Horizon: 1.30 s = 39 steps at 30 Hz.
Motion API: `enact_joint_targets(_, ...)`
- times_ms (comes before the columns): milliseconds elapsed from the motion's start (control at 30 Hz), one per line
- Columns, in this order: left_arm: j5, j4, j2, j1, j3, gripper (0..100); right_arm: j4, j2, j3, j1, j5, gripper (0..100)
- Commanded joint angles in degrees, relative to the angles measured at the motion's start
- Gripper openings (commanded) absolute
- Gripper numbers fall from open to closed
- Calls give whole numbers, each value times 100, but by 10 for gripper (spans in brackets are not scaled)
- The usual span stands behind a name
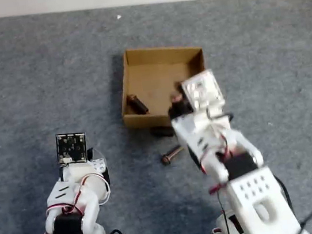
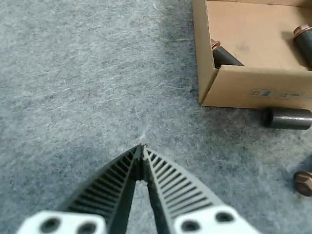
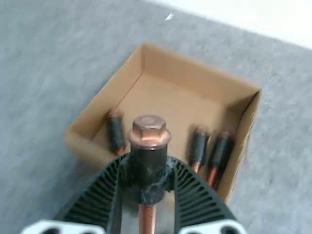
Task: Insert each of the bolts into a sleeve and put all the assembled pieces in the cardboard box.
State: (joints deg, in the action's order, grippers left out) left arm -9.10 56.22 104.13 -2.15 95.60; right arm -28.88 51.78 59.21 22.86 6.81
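1. Gripping an assembled piece (image 3: 147, 158), the right gripper (image 3: 147, 169) has its two fingers (image 3: 105, 195) pressed on the dark sleeve from both sides; the copper bolt head stands just above the fingertips, and the copper shank comes out below them
2. Just beyond these fingers is the cardboard box (image 3: 195, 73), and the held piece hangs over its near wall
3. Inside the box lie three other pieces (image 3: 199, 146), each a dark sleeve with a copper bolt in it: one lies alone on the side of one finger, and two lie side by side on the side of the other finger
4. The left gripper (image 2: 141, 152) has its fingers closed together, tips touching, with nothing between them, over the grey carpet (image 2: 73, 73)
5. A corner of the box is ahead of the left fingertips and off to one side, well apart from them
6. A loose sleeve (image 2: 286, 118) lies on the carpet just beside the outer wall of the box, and a loose bolt (image 2: 303, 183) lies near it, a little closer to the left fingers; neither touches them
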Motion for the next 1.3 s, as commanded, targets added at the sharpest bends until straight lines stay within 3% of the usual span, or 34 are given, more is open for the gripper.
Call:
enact_joint_targets(0,62,-35,31,66,66,6,1358,-1156,-752,-400,-70,6)
enact_joint_targets(200,62,-158,31,66,75,6,2440,-3134,-1499,-664,-114,6)
enact_joint_targets(467,62,-185,31,75,84,6,2325,-5270,-2826,-804,-114,22)
enact_joint_targets(667,114,-237,31,75,154,6,505,-5464,-3793,-787,-114,193)
enact_joint_targets(967,501,-273,31,75,154,6,-3284,-5464,-5763,-505,-26,198)
enact_joint_targets(1100,501,-273,31,75,154,6,-4901,-5464,-6396,-119,905,198)
enact_joint_targets(1267,501,-273,31,75,154,6,-6167,-5464,-6888,321,1618,198)
